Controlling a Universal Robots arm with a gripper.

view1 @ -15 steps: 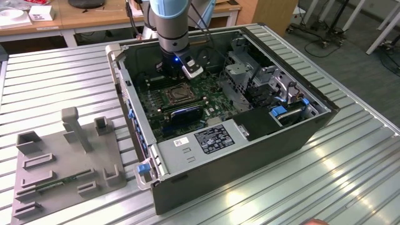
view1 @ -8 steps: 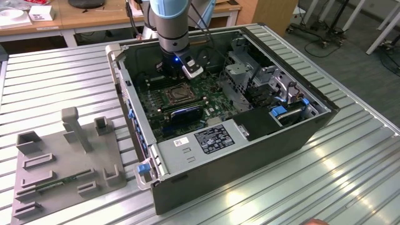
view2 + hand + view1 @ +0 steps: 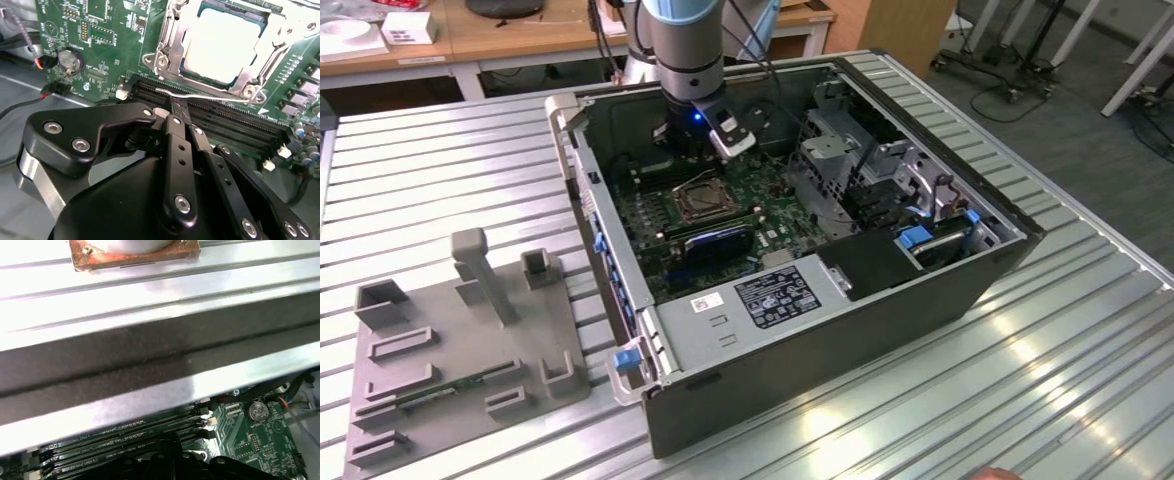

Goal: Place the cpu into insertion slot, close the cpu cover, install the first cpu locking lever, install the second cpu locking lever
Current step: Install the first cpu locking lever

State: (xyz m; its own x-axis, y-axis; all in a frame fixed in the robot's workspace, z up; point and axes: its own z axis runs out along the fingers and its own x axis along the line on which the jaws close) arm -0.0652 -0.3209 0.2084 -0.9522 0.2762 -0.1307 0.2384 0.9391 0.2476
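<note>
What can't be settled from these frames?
- Small tan-silver square cpu: its far edge is cut off in the second wrist view.
- Thin silvery locking lever: latched or free, unclear.
- Square silver-rimmed insertion slot: too small in the exterior view.

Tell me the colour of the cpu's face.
Pale silvery-white, seen best in the second wrist view: cpu.

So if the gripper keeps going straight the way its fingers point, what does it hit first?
Probably the thin wire locking lever just ahead of the gripper, lying over the black memory slots; depth is hard to judge.
</note>
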